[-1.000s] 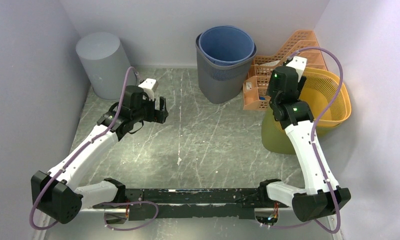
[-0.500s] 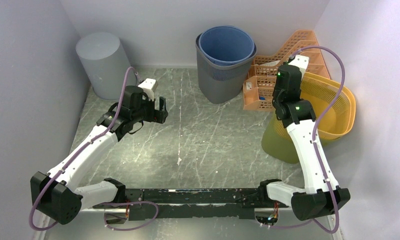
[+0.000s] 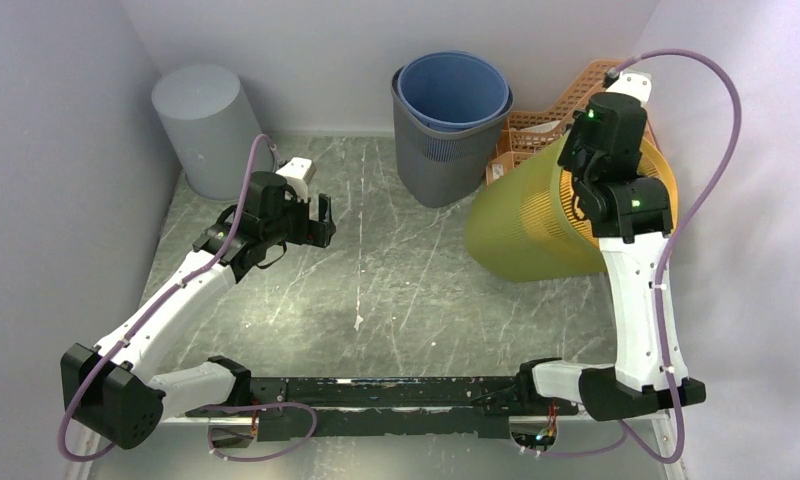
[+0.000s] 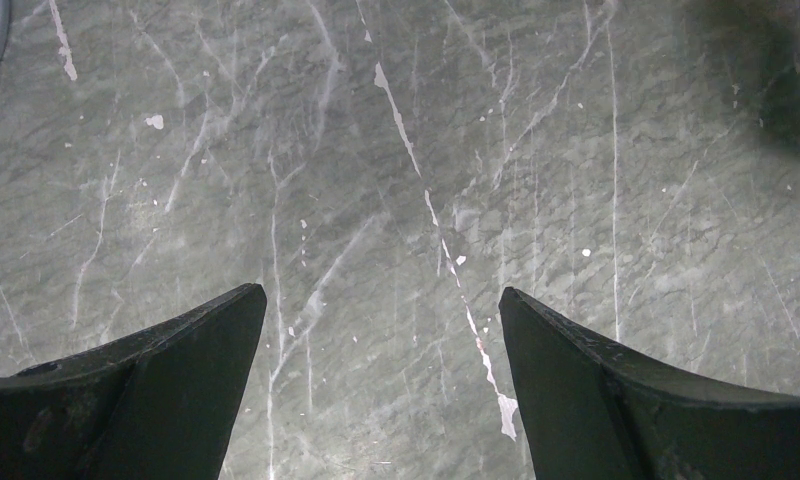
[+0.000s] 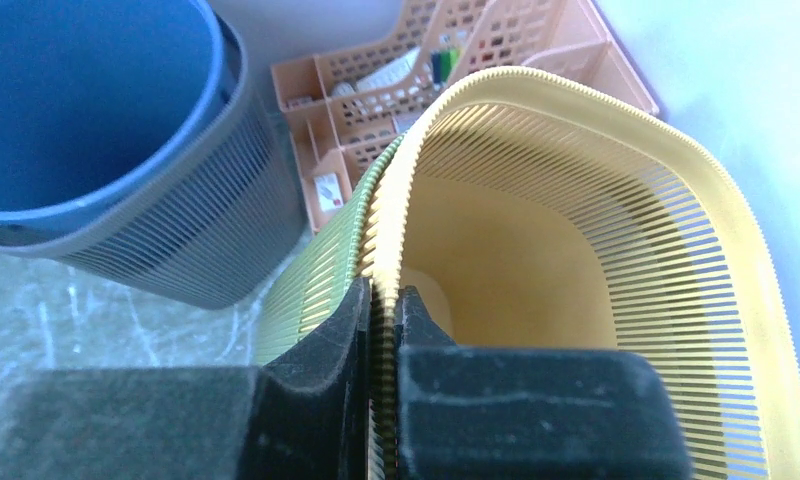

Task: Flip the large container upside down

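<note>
At right rear, the yellow slatted plastic basket (image 3: 526, 230), upright earlier, now tilts sideways. Its rim is clamped by the right fingers (image 5: 321, 350); the left fingers (image 4: 156, 370) stand apart over the veined grey tabletop (image 3: 396, 280).

My left arm (image 3: 176, 300) and right arm (image 3: 638, 300) wearing white shells on long links, black housings at joints. Purple cables (image 3: 721, 80) looping off each wrist, trailing to bases. Green lights (image 3: 636, 203) glowing on right wrist. White camera block (image 3: 298, 170) sitting atop left wrist. My left fingers (image 4: 166, 400) showing matte black, wedge-shaped, scuffed; right fingers (image 5: 321, 375) showing black, blocky. Black rail (image 3: 396, 395) joining my bases.
</note>
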Motion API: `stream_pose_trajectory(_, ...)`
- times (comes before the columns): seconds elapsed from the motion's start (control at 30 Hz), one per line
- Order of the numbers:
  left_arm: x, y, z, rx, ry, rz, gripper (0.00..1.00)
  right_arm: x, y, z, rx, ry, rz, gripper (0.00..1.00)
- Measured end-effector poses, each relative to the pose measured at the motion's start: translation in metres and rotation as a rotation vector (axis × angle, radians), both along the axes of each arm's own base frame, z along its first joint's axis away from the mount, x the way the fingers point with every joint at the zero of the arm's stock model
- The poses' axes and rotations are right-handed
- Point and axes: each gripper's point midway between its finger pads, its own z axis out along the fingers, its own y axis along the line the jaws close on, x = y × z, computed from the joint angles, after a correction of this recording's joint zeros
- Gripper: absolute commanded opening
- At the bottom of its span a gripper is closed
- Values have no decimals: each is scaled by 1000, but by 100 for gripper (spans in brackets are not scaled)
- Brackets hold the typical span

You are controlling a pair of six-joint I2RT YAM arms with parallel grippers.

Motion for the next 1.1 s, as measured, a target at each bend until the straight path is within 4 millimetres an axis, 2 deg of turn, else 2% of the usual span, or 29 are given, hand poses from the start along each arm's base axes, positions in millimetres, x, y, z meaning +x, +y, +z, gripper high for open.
stream_pose_trajectory(0.1, 0, 0, 0, 0, 0, 0, 100, -3, 4, 20, 18, -49, 26, 0)
stream_pose_trajectory(0.23, 0, 0, 0, 0, 0, 0, 100, -7, 8, 21, 28, -49, 56, 0)
stream_pose_trajectory(0.37, 0, 0, 0, -1, 0, 0, 100, -10, 9, 10, 5, 9, 73, 0)
stream_pose_trajectory(0.6, 0, 0, 0, -1, 0, -1, 100, -1, 16, -30, -26, 174, 126, 0)
stream_pose_trajectory(0.83, -1, -2, 0, -5, 2, -5, 100, -3, 17, -35, -38, 176, 139, 0)
stream_pose_trajectory(0.97, -1, -3, 0, -7, 3, -4, 100, -12, 14, -25, -44, 163, 134, 0)
stream_pose_trajectory(1.03, -1, -3, 0, -7, 3, -4, 100, -19, 12, -7, -44, 136, 133, 0)
stream_pose_trajectory(1.1, -1, -3, 0, -7, 3, -4, 100, -28, 10, 19, -41, 80, 133, 0)
